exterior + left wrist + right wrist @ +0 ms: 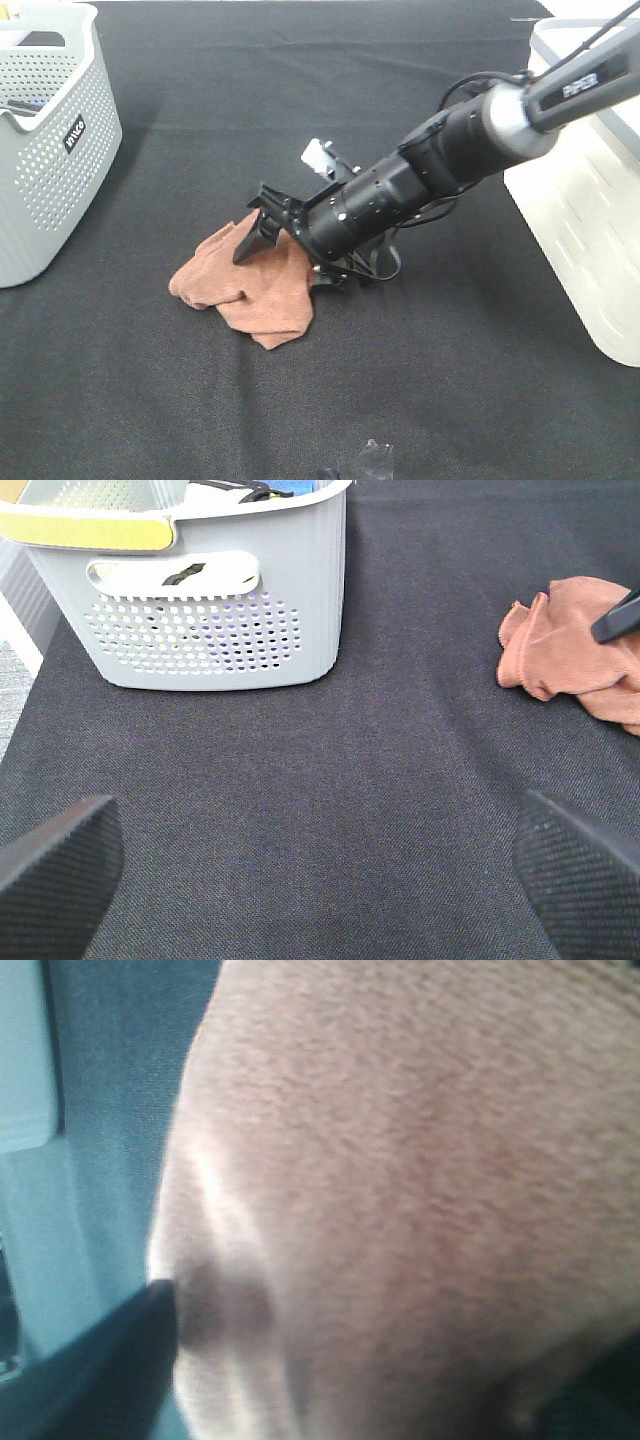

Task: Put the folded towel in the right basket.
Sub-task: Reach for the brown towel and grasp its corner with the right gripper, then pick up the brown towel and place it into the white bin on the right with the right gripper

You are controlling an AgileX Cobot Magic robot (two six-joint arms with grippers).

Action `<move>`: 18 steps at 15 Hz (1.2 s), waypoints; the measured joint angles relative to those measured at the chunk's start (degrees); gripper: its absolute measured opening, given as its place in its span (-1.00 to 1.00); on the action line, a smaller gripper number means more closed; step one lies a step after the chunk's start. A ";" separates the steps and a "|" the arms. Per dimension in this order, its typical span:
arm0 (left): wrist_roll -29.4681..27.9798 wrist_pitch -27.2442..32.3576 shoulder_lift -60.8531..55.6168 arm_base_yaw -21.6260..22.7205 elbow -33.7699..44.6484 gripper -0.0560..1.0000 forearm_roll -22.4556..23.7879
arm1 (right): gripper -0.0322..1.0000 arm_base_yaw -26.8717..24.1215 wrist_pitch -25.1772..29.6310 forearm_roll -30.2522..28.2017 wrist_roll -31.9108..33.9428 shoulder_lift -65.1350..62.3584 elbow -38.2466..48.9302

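Note:
The brown towel (pixel 262 290) lies rumpled on the black table, left of the middle; it also shows in the left wrist view (pixel 570 655). My right gripper (pixel 256 238) reaches across and has the towel's upper part between its fingers. In the right wrist view the towel (pixel 420 1160) fills the space between the spread fingers (pixel 130 1360), so the right gripper (pixel 350 1390) looks open around it. The white right basket (pixel 585 215) stands at the right edge. My left gripper (pixel 320 880) is open and empty above bare table.
A grey perforated basket (pixel 50 140) stands at the far left; it also shows in the left wrist view (pixel 200 610), with items inside. A small dark object (pixel 365 462) sits at the front edge. The right arm (pixel 450 150) spans the table's middle right.

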 joint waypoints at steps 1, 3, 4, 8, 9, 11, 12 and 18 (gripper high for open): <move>0.00 0.00 0.00 0.00 0.00 0.98 0.00 | 0.19 0.11 -0.17 0.00 -0.11 0.46 -0.52; 0.00 0.00 0.00 0.00 0.00 0.98 0.00 | -0.57 0.11 -0.11 -0.23 -0.40 1.03 -1.38; 0.00 0.00 0.00 0.00 0.00 0.98 0.00 | -0.57 0.11 0.92 -0.23 -0.63 1.03 -2.06; 0.00 0.00 0.00 0.00 0.00 0.98 0.00 | -0.57 0.11 4.70 -5.39 -0.97 -6.19 -6.30; 0.00 0.00 0.00 0.00 0.00 0.98 0.00 | -0.57 0.11 4.98 -8.19 -0.97 -9.57 -7.51; 0.00 0.00 0.00 0.00 0.00 0.98 0.00 | -0.57 -0.17 6.88 -15.24 0.92 -15.87 -10.14; 0.00 0.00 0.00 0.00 0.00 0.98 0.00 | -0.57 -0.17 6.88 -15.24 0.92 -15.87 -10.14; 0.00 0.00 0.00 0.00 0.00 0.98 0.00 | -0.57 -19.77 22.35 -39.82 12.72 -33.29 -19.71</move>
